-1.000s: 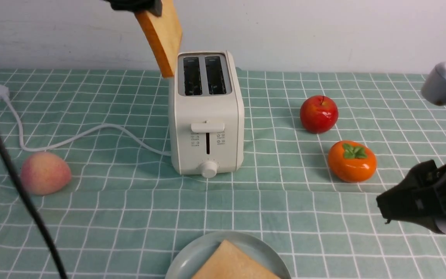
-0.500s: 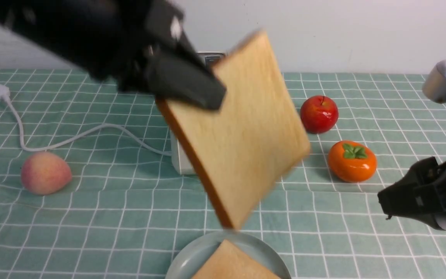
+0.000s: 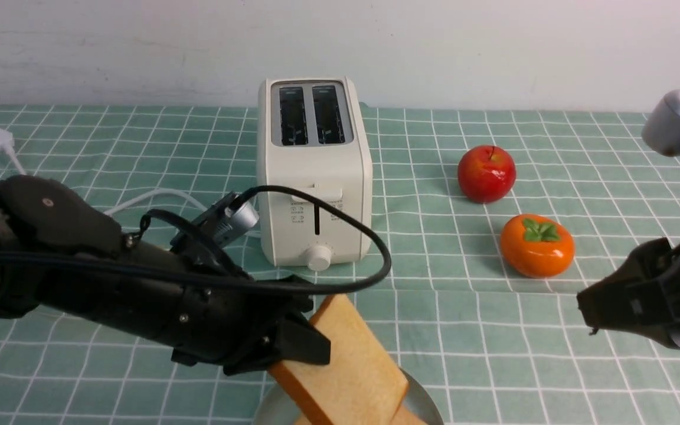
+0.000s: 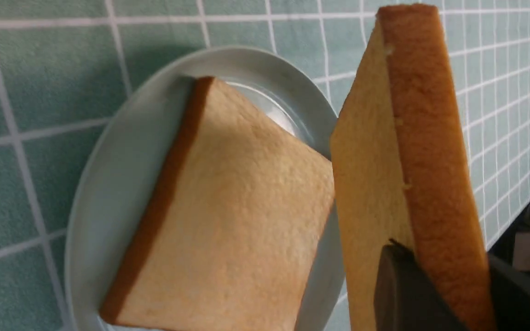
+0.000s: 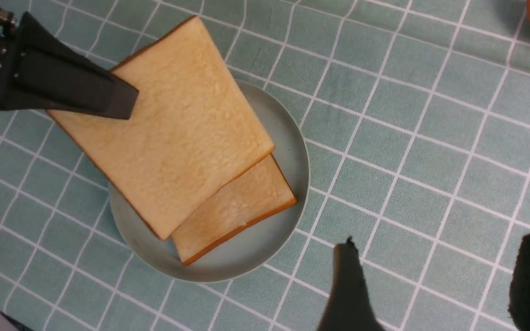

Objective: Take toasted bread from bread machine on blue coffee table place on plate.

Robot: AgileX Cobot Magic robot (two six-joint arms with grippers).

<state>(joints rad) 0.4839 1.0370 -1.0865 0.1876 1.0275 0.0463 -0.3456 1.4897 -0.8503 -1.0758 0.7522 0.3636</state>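
Black arms, silvery cylinders, looping black cable

The toaster [image 3: 315,177] front bears tiny printed icons [image 3: 297,213], too small to read.

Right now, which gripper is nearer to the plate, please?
The left one. The left gripper holds a toast slice over the plate; the right gripper hangs off to the plate's right, jaws apart.

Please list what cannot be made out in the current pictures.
- Front view: red-pink peach, hidden behind the black left arm.
- Front view: near rim of the pale blue-green round plate, cut off by the bottom edge.
- Right wrist view: orange persimmon, cut off by the edge.
- Left wrist view: black left claw, blurred, partly behind toast.
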